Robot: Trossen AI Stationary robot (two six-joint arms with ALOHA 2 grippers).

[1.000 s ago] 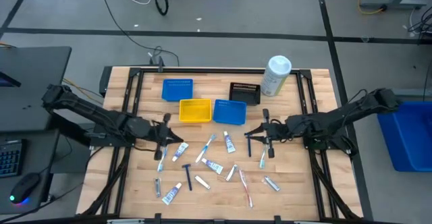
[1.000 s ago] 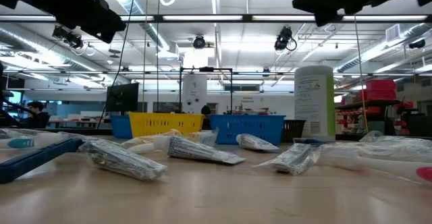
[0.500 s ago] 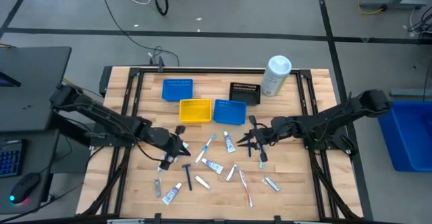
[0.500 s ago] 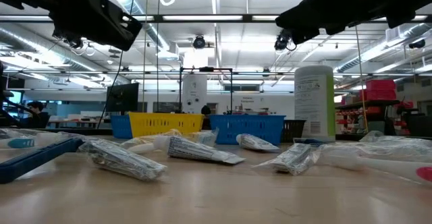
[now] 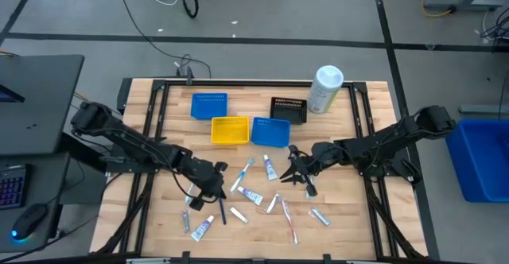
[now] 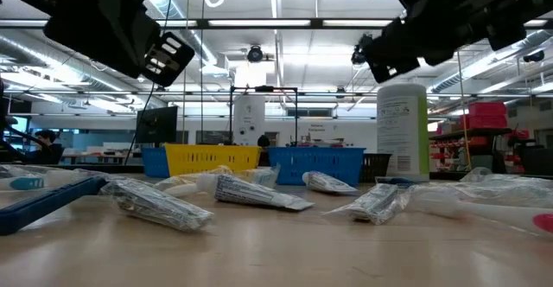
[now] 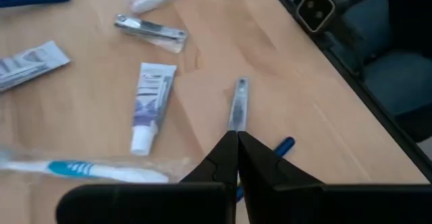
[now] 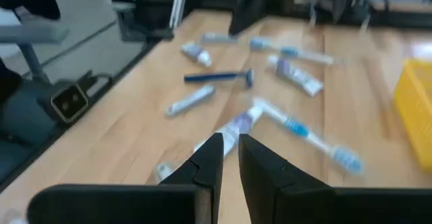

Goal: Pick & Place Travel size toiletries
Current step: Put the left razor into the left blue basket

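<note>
I see the travel size toiletries (image 5: 253, 194) spread out on the wooden table (image 5: 350, 216), on the near side of the yellow bin (image 5: 229, 130). My left gripper (image 5: 213, 183) hangs over the toiletries, on the near side of the yellow bin and a bit to its left, with its fingers (image 7: 229, 158) pressed together and nothing held. My right gripper (image 5: 293, 171) hangs on the near right side of the yellow bin, past the blue bin (image 5: 270, 132), with its fingers (image 8: 210, 158) just a little apart and nothing between them. In the right wrist view a blue razor (image 8: 219, 77) lies flat among the tubes and toothbrushes
</note>
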